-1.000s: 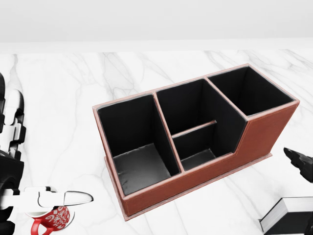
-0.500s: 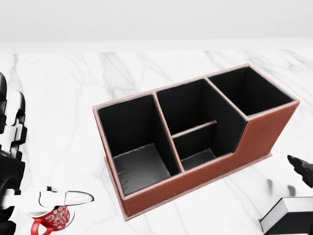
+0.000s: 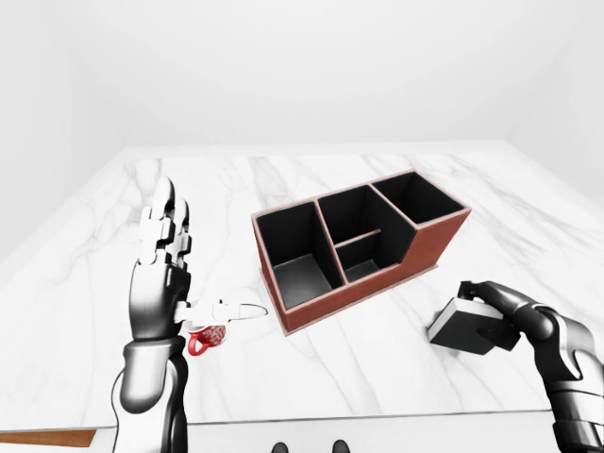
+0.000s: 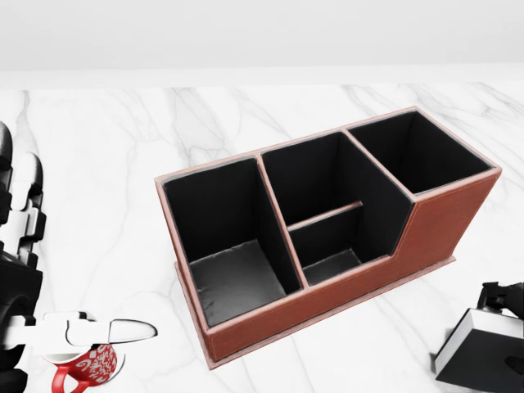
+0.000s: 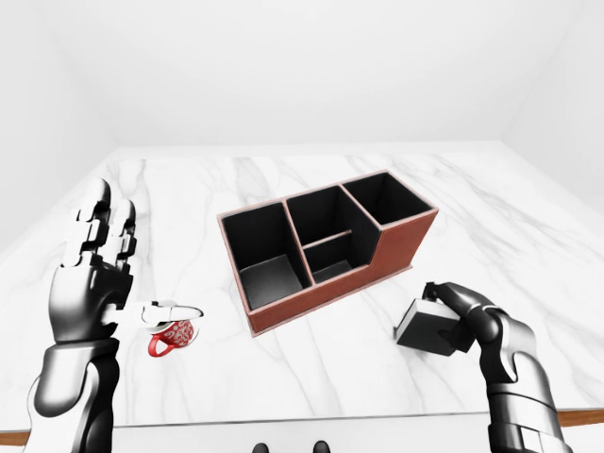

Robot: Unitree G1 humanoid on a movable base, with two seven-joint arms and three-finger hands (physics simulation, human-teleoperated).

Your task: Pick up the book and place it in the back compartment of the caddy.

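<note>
The brown caddy (image 4: 327, 299) with black compartments stands slantwise in the middle of the marble table. Right of it, low in the left-eye view, is the black book (image 3: 464, 332) with white page edges, tilted up off the table. My right gripper (image 3: 483, 310) is shut on it, with fingers (image 3: 472, 292) curled over its top edge and the thumb on its cover. My left gripper (image 3: 193, 269) stands open left of the caddy, fingers upright and thumb pointing right, holding nothing.
A red patterned mug (image 3: 206, 338) sits on the table just under my left thumb. The marble table (image 3: 377, 377) ends near the bottom of the eye views; white walls stand behind it.
My right hand has dropped from beside the caddy onto the book and closed on it. The book has tipped up from lying flat. Left hand, mug and caddy are unmoved.
</note>
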